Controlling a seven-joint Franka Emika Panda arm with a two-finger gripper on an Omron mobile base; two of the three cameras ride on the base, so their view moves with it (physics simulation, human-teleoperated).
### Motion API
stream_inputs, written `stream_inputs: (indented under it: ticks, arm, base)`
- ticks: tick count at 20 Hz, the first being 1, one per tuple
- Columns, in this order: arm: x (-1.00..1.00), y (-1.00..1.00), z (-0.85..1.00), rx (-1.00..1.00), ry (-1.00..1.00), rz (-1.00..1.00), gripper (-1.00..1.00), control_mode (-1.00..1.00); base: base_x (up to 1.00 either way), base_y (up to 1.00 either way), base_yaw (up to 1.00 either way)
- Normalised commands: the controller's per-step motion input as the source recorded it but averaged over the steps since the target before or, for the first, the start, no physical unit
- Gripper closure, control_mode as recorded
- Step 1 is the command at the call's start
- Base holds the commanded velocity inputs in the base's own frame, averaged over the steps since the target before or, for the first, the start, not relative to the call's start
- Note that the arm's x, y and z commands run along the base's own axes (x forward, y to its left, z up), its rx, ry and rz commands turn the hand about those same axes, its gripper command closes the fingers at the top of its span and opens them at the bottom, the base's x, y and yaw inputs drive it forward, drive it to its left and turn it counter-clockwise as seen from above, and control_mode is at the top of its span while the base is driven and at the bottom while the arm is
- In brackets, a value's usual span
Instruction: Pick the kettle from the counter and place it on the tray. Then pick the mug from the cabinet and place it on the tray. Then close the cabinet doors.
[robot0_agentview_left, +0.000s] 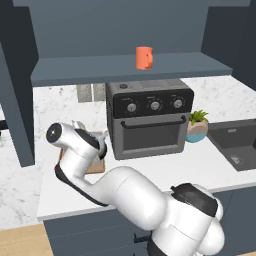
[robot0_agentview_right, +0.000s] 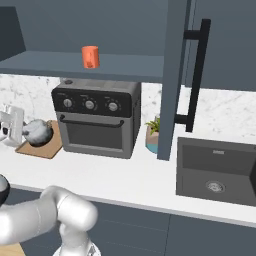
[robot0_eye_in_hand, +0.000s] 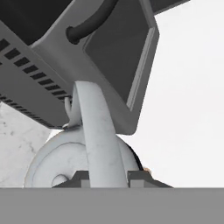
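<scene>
Claw (robot0_eye_in_hand: 105, 177) pinching round silvery kettle's (robot0_agentview_right: 38, 132) arched handle, seemingly over flat wooden tray (robot0_agentview_right: 44, 148).

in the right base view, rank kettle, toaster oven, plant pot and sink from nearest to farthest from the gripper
1. kettle, at the gripper, far left
2. toaster oven, centre-left
3. plant pot, beside the cabinet door
4. sink, far right

A grey toaster oven (robot0_agentview_left: 150, 119) stands near a dark sink (robot0_agentview_right: 216, 171).
</scene>
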Motion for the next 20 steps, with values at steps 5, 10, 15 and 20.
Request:
stream_inputs:
  ticks: [5, 10, 15, 20]
  arm:
    - [0.28, 0.08, -0.05, 0.0, 0.08, -0.05, 1.0, -1.0]
    - [0.33, 0.0, -0.09, 0.0, 0.06, -0.01, 1.0, -1.0]
    - [0.32, 0.0, -0.11, 0.0, 0.01, -0.01, 1.0, -1.0]
    - [0.27, 0.01, -0.08, 0.0, 0.0, -0.01, 1.0, -1.0]
  base:
    - [0.0, 0.0, 0.0]
    - [0.0, 0.0, 0.0]
    - [0.0, 0.0, 0.0]
    - [0.0, 0.0, 0.0]
